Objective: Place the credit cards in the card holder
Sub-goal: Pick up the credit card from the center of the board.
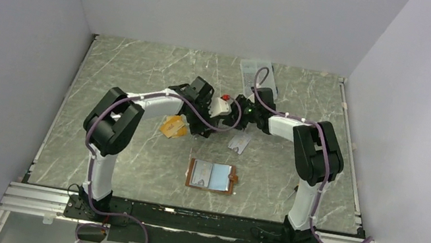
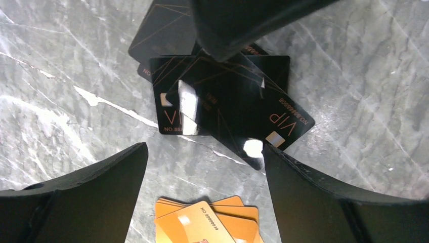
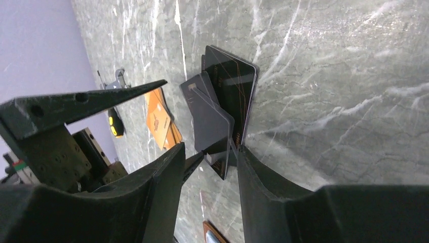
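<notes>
Located card holder (image 1: 211,176) lying open and flat on the marble table (image 1: 126,79), near the front edge between the two arm bases and well apart from the cards. Judged soft, light leather, likely to slide or fold under a pushed card. Recommend pinning one flap while feeding a pocket.

Located credit cards in three loose heaps further back: black cards (image 2: 222,101) beneath both grippers, orange cards (image 2: 207,220) just beside them on the left arm's side, silver-grey cards (image 1: 239,142) near them on the right. Judged each card light, thin, stiff and glossy, so slippery and hard to lift off a flat top. Advise taking hold across a raised edge at an overlap, not on a face.

Found left gripper (image 2: 205,152) spread wide, holding nothing, hovering over the bare strip between the black and orange heaps. Found right gripper (image 3: 210,152) partly drawn in, jaws either side of one tilted black card's edge. Cannot tell whether a firm pinch exists.

Recorded appearance, holder first: brown rim, pale blue-grey pockets, snap tab at the right edge. Black cards: shiny, thin copper lines, "VIP" lettering, a printed number, a pale chip patch. Orange cards: small number print, a pale chip patch.
</notes>
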Motion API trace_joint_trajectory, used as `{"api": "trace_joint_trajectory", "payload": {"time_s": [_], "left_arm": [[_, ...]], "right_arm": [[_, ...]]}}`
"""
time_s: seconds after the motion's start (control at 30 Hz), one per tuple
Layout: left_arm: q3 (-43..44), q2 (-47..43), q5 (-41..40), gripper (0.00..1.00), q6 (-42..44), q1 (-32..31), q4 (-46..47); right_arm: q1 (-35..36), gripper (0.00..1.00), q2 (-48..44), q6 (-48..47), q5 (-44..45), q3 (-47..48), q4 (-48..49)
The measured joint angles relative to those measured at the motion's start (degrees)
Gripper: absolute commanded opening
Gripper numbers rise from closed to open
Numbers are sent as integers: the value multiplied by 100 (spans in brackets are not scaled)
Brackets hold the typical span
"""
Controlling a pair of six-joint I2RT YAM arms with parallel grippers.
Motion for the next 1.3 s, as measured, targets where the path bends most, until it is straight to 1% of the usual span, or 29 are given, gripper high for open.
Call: {"api": "trace_joint_trajectory", "payload": {"time_s": [0.17, 0.37, 0.73, 0.9, 1.13, 1.3], "left_arm": [[-48, -15, -461, 89, 302, -243, 120], [-68, -15, -710, 86, 479, -282, 168], [-212, -103, -726, 83, 522, -282, 243], [-212, -103, -704, 81, 522, -282, 229], [-212, -103, -686, 79, 527, -282, 210], [-212, -103, -675, 77, 544, -282, 201]], "right_arm": [[-46, 44, 0, 223, -136, -149, 273], [-57, 43, 72, 415, -284, -173, 605], [-57, 41, 487, 586, -409, -181, 857], [-57, 36, 518, 643, -455, -179, 1025], [-31, 32, 662, 715, -505, -179, 1211], [2, 28, 680, 715, -507, -179, 1239]]}}
